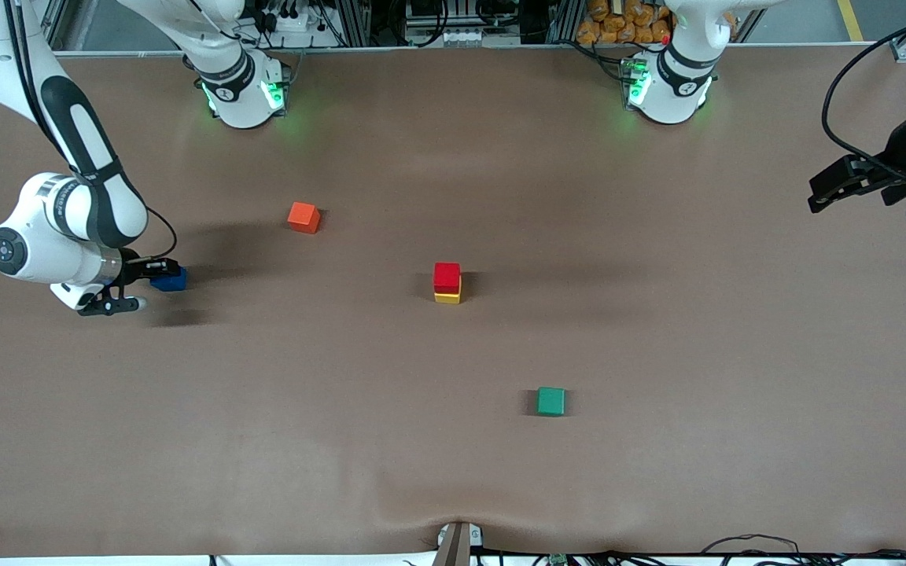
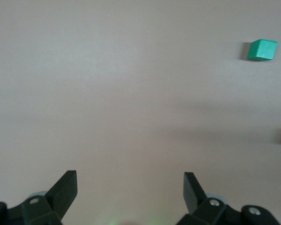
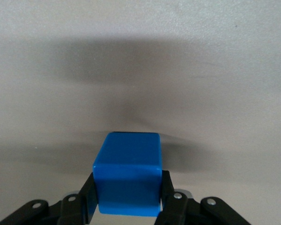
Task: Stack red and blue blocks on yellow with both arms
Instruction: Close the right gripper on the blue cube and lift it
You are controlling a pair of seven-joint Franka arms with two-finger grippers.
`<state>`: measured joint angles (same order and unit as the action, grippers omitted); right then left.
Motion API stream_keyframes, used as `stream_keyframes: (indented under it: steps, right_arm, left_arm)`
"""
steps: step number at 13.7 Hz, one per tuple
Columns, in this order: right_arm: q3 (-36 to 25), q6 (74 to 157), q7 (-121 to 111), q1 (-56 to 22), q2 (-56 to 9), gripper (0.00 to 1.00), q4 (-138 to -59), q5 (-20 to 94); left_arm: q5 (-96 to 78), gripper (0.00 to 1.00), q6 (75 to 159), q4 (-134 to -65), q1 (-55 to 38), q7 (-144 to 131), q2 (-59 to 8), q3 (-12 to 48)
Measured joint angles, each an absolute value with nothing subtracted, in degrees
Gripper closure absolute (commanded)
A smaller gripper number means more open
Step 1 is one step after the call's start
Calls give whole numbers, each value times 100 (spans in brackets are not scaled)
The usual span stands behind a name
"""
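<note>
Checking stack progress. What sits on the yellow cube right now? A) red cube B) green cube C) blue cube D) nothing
A: the red cube rests on the yellow cube mid-table, while the blue cube is clamped in the right gripper.

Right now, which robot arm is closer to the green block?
Neither is close; the left looks slightly closer. The left end effector waits open at its table end; the right end effector grips the blue block, far from the green block.
</note>
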<state>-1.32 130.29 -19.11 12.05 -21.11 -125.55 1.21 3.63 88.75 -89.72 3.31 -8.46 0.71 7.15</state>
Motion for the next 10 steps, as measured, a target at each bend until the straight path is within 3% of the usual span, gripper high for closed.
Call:
stream_keyframes:
  steps: [4, 10]
  right_arm:
    - [-23, 12544, -1922, 1189, -2037, 100, -12402, 129]
    - [95, 10491, -1922, 963, -1741, 100, -11185, 425]
  left_arm:
    - [358, 0, 8895, -9195, 288, -542, 198, 708]
    - [349, 0, 9025, -9309, 282, -341, 222, 729]
